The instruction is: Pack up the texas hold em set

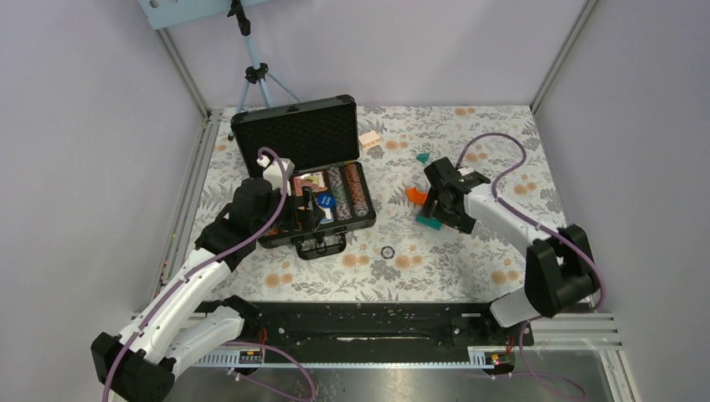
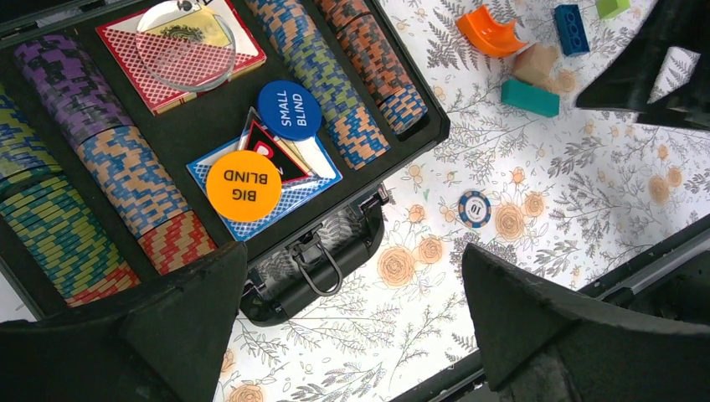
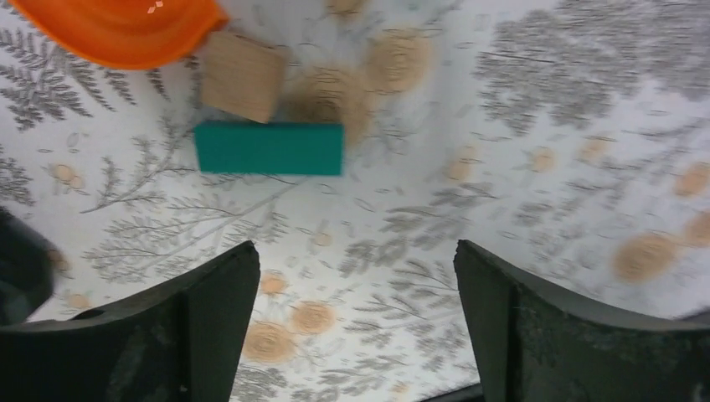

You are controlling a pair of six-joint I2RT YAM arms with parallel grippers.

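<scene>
With left claw [image 2: 354, 268] and right claw [image 3: 356, 260] both gaping empty, the stray chip [image 2: 474, 208] looks thin, hard, slick: pinch across its rim.

The black textured briefcase [image 1: 293, 134] holds multicoloured striped poker chips [image 2: 322, 75], an orange round disc [image 2: 244, 186] and a blue round disc [image 2: 289, 110]; beneath it, a white floral tablecloth [image 2: 586, 193].

One briefcase [image 1: 293, 134] lies open. Inside it show four rows of chips [image 2: 314, 71], two card decks [image 2: 126, 52], two blind discs [image 2: 289, 109] and one clear disc [image 2: 186, 46]. One loose chip [image 2: 474, 208] lies just outside the briefcase. Farther from the briefcase sit one orange curved block [image 2: 490, 29], one tan block [image 2: 536, 65], two teal blocks [image 2: 530, 97], one blue block [image 2: 572, 28] and one green block [image 2: 611, 7]. One peach block [image 1: 369, 139] sits near the briefcase.
</scene>
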